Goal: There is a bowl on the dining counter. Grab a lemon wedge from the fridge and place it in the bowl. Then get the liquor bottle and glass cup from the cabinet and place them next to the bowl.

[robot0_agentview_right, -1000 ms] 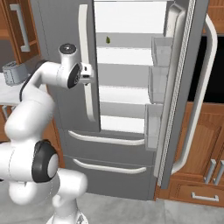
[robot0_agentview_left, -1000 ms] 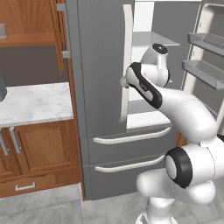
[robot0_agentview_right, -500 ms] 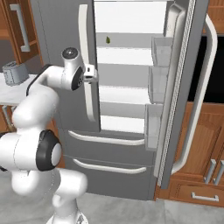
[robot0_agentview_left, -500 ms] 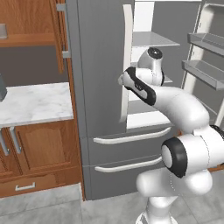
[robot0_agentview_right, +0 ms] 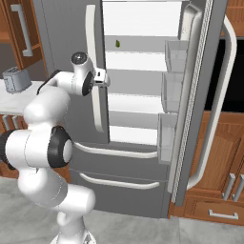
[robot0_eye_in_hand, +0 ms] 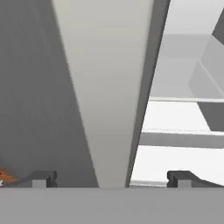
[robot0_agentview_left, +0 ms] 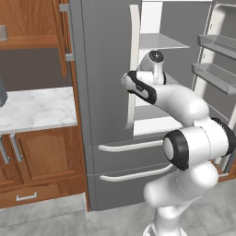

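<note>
The grey fridge (robot0_agentview_right: 62,38) stands with its right door (robot0_agentview_right: 198,95) swung open and its left door shut. On an upper white shelf inside lies the lemon wedge (robot0_agentview_right: 117,43), a small greenish piece. My gripper (robot0_agentview_right: 106,78) is level with the middle shelves, right at the left door's long pale handle (robot0_agentview_right: 93,71). In the hand view the gripper (robot0_eye_in_hand: 111,179) is open and holds nothing. That handle (robot0_eye_in_hand: 105,87) runs up close ahead between the two fingertips (robot0_eye_in_hand: 41,177). A wooden wall cabinet (robot0_agentview_left: 32,44) with an open shelf hangs to the fridge's left.
The open door's bins (robot0_agentview_left: 216,69) jut out on the right. A marble wall counter (robot0_agentview_left: 37,108) over wooden drawers sits left of the fridge, with a toaster (robot0_agentview_right: 16,78) on it. Two fridge drawers (robot0_agentview_right: 119,167) with horizontal handles lie below. Wooden cabinets (robot0_agentview_right: 224,167) stand right of the door.
The hand has moved forward towards the fridge, closing on the left door's handle. The jaws have stayed wide apart, and the fridge doors have not moved.
</note>
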Motion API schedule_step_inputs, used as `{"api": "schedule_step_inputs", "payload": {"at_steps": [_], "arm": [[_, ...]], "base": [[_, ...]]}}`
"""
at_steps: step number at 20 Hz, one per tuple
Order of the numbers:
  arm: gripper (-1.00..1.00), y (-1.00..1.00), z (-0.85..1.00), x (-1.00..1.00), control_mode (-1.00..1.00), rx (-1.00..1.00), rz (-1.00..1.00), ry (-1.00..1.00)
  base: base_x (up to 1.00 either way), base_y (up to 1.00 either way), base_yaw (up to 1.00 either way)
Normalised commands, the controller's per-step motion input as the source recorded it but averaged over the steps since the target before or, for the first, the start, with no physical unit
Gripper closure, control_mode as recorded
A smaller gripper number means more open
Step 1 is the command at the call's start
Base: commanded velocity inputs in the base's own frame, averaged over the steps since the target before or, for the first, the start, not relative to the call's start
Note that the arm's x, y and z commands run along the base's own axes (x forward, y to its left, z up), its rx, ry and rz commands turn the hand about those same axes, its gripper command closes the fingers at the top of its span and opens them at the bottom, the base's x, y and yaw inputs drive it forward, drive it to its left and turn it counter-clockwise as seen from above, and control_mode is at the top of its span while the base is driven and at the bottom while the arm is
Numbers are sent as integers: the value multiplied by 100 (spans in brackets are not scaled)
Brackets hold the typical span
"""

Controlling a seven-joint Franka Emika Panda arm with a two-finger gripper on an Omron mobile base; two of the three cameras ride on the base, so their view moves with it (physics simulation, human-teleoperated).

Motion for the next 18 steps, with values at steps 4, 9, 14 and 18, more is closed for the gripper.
{"api": "schedule_step_inputs", "payload": {"at_steps": [4, 9, 14, 18], "arm": [[-100, 0, -13, 35, -100, 7, -2, -11], [-100, 0, -7, 38, -100, 7, -1, -11], [-100, 2, -4, 42, -100, 4, -3, -5], [-100, 0, 0, 44, -100, 4, -2, 0]], "base": [[0, 0, 0], [0, 0, 0], [0, 0, 0], [0, 0, 0]]}}
